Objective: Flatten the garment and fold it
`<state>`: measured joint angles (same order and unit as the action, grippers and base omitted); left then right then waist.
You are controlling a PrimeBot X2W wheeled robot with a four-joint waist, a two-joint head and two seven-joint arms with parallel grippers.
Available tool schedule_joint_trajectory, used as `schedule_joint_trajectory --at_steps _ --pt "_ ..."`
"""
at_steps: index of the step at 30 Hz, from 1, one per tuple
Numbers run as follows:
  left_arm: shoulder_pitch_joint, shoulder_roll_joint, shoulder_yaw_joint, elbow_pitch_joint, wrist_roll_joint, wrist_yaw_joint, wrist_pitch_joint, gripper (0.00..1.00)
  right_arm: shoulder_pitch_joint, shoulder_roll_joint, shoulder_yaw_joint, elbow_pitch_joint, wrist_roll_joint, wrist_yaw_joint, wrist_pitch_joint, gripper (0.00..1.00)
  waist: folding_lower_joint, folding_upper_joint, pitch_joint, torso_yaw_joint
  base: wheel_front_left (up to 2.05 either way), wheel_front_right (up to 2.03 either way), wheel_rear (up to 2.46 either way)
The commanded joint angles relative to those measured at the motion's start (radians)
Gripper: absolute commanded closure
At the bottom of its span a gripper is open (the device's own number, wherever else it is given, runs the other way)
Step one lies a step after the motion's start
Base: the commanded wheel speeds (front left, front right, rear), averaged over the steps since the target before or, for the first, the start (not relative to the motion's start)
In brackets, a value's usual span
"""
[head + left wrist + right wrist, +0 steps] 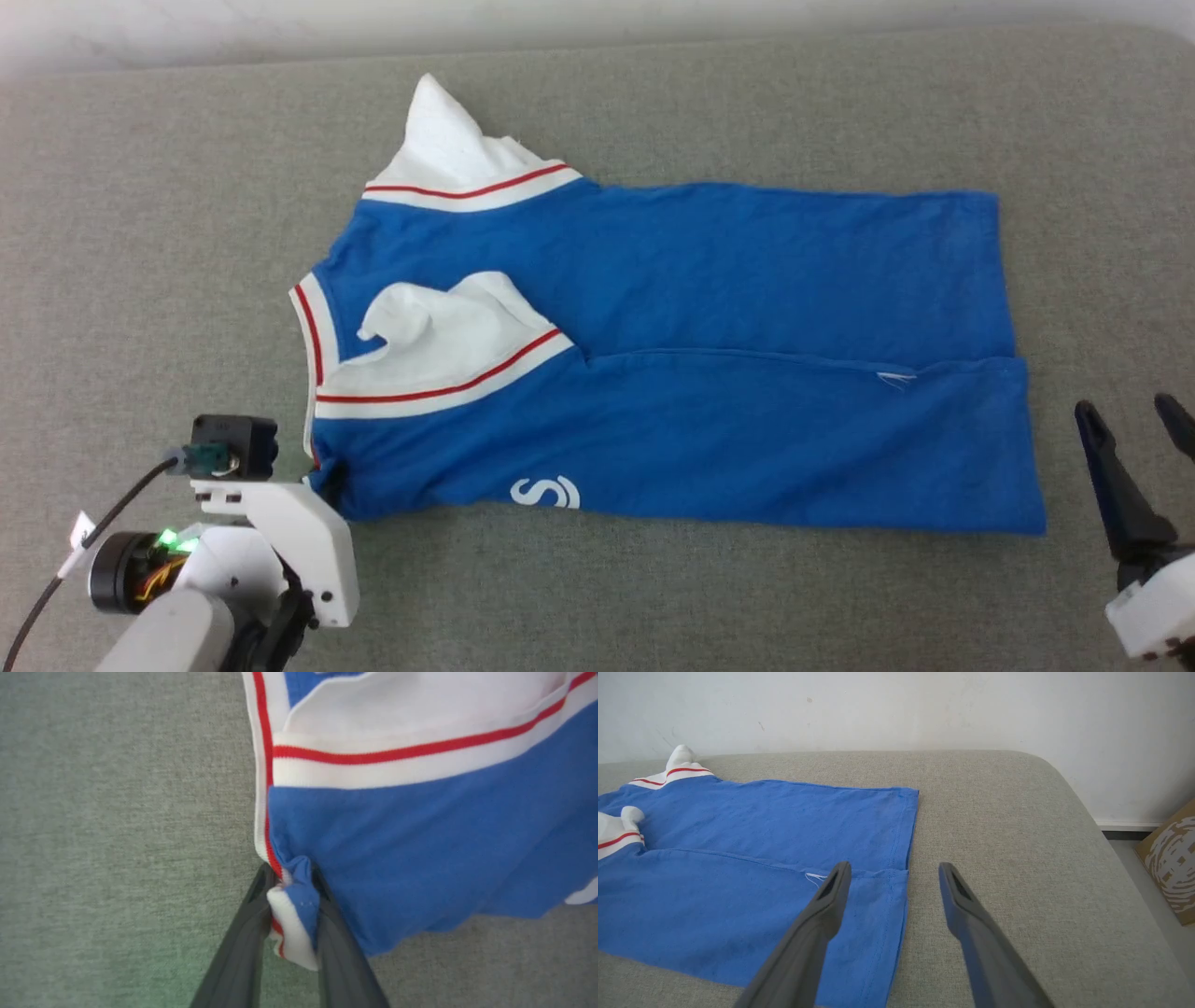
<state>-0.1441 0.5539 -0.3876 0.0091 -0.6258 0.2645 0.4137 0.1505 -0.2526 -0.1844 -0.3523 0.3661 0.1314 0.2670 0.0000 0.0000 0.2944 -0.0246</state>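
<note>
Fingers [243,938] of the left gripper [292,875] pinch a bunched corner of the shirt [747,308] at its near left, by the striped collar [264,765]. The right gripper [893,868] hangs spread and empty just beside the hem [1013,355] at the near right. The shirt lies lengthwise on the grey cushion [653,597], collar left, hem right, one white sleeve [448,327] laid over the blue. This looks like the start of a lengthwise fold: next the right gripper would need to close on the near hem corner so both ends lift together. Bare cushion rings the shirt; its far edge meets a wall [896,709], and at the right it rounds off, a cardboard box [1169,863] beyond.
</note>
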Motion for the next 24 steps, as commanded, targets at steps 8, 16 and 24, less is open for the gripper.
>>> schedule_joint_trajectory --at_steps 8,16,24 --pt "0.057 -0.035 0.005 -0.002 -0.018 0.011 -0.061 1.0 -0.043 -0.071 0.006 0.025 0.066 -0.001 0.171 0.0 0.0 0.0 -0.002 0.015 0.0 0.0 0.0" --pt "0.066 -0.056 -0.006 -0.045 -0.013 0.016 -0.091 1.0 0.01 -0.058 0.002 0.09 0.093 -0.001 0.314 0.0 0.0 0.0 0.01 0.055 0.0 0.0 0.0" --pt "0.038 -0.069 -0.017 -0.06 -0.004 0.021 -0.094 1.0 0.003 -0.025 0.032 0.197 0.101 -0.001 0.307 0.0 0.0 0.0 0.027 0.077 0.0 0.0 0.0"
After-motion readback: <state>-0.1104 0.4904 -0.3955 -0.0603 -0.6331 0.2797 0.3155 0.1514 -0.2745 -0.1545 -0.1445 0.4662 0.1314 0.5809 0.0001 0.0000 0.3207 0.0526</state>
